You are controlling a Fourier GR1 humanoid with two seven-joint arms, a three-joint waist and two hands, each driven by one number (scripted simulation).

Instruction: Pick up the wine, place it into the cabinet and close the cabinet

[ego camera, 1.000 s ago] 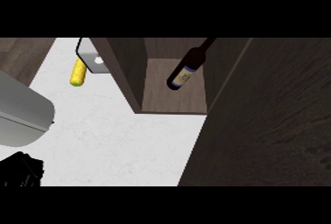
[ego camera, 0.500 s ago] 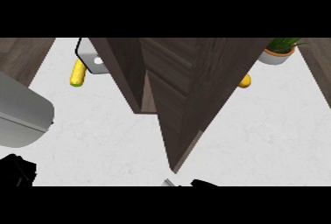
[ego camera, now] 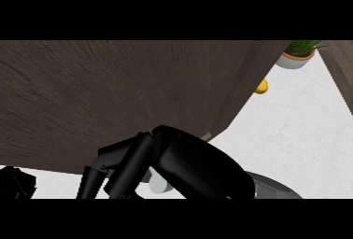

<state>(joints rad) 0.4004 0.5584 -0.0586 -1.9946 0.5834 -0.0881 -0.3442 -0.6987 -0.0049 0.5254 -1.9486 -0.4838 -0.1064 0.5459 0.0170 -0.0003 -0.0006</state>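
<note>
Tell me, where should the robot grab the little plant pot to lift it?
Probably round the plant pot, on its white side below the orange rim, coming from the open counter on the view's right. The leaves stick out of the top, so a grab from above would likely squash them, and the dark cabinet door stands close on the other side.

The cabinet door (ego camera: pixel 117 98) fills the view from nine o'clock across to one o'clock, with the right hand (ego camera: pixel 186 170) before its lower edge at six o'clock. The left hand (ego camera: pixel 15 183) sits at eight o'clock. On the counter (ego camera: pixel 296 135), a potted plant (ego camera: pixel 298 55) stands at one o'clock, a small object (ego camera: pixel 261 87) just below it beside the door's edge.
</note>
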